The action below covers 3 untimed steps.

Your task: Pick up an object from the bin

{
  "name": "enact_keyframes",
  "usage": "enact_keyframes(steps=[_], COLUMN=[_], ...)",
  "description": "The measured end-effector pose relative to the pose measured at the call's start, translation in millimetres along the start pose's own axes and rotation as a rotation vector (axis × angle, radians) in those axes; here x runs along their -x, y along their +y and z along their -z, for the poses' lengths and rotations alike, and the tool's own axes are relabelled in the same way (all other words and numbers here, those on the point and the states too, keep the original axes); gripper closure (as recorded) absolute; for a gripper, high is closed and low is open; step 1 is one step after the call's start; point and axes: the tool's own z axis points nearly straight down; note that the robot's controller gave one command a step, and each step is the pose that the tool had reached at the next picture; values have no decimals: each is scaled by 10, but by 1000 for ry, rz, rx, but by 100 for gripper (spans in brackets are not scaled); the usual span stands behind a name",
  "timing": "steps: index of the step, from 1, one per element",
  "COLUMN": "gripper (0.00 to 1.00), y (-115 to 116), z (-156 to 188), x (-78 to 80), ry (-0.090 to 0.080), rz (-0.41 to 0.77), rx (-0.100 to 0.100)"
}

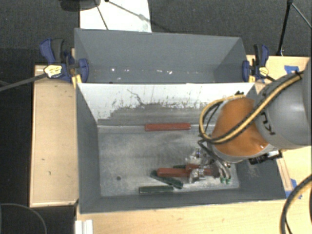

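Grey metal bin (87, 145) with a few loose things on its bottom. A red-brown bar (167, 126) lies flat by the back wall, well apart from the rest. Front right is a small heap: red-brown piece (171, 171), dark green stick (168, 181), second green stick (156, 190) by the front wall. The pincer (199, 172) is low at the red-brown piece's right end; cannot tell if it is apart or together. Pale wooden boards lie left, right and in front of the bin.

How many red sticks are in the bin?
2. The far red stick lies alone by the back wall. The near red stick lies at the front, beside the tool. The arm may hide more.
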Motion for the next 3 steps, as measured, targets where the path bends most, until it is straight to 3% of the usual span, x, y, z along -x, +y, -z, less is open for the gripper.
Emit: enact_keyframes(steps=[1, 2, 3], gripper=[100, 100, 100], y=[0, -98, -98], z=[0, 1904, 1885], x=[0, 194, 191], ry=[0, -2, 1], rz=[0, -4, -4], rx=[0, -1, -1])
